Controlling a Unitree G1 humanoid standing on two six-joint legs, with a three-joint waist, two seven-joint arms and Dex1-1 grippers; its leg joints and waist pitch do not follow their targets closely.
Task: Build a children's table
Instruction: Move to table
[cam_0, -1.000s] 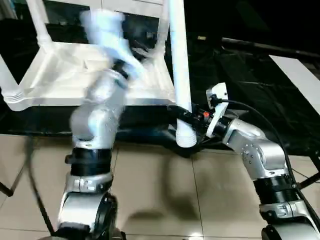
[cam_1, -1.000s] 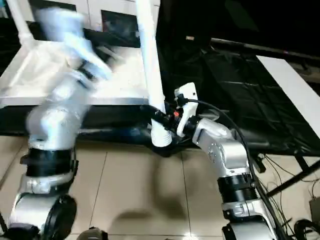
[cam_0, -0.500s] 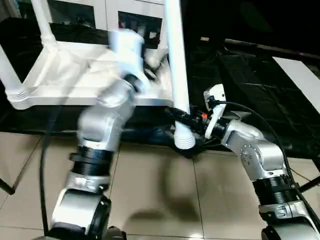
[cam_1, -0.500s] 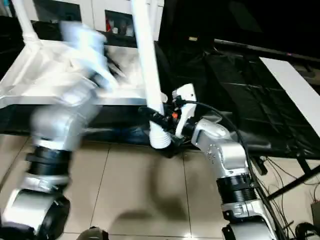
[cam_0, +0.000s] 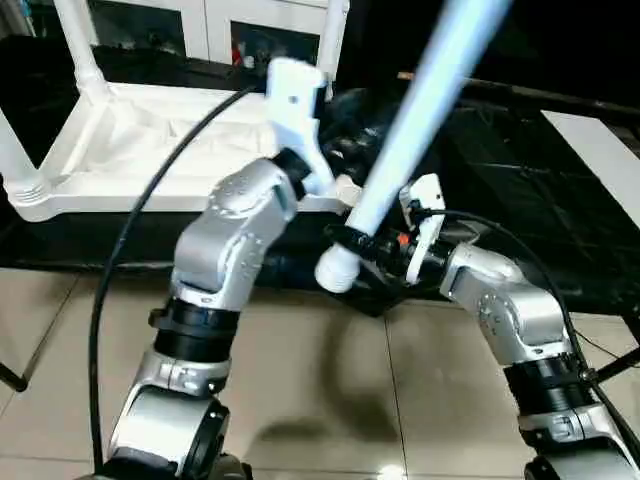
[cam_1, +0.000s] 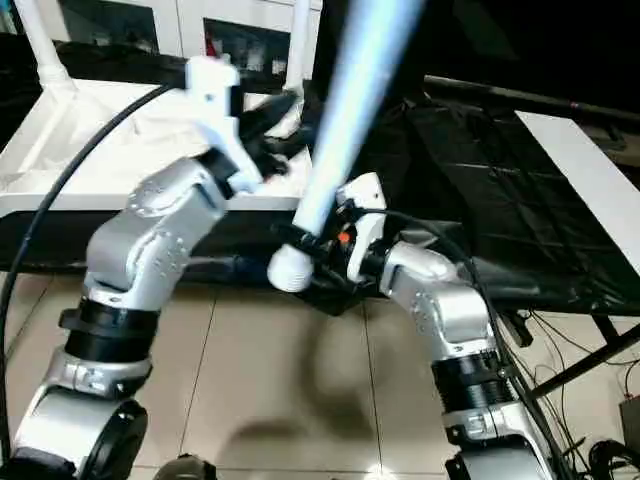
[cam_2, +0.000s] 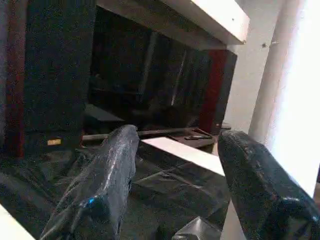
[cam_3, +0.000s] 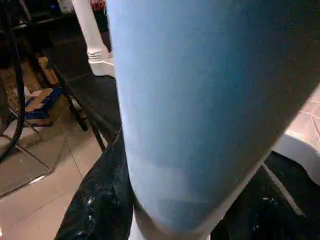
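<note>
I lose the upper end of the tilted leg (cam_0: 400, 160) past the picture's top edge, and its shaft is smeared with motion blur. Beside that leg, my left arm covers the near corner of the upturned table top (cam_0: 120, 160), so I can't make out the socket there. The top's upright legs (cam_0: 75, 40) are cut off above too. Beyond the leg, the white board (cam_0: 600, 150) runs off the right edge.

The left pincer (cam_2: 175, 185) reaches far with fingers spread and empty; the right pincer (cam_0: 352, 243) points left, clamped around a leg (cam_0: 400, 150).
</note>
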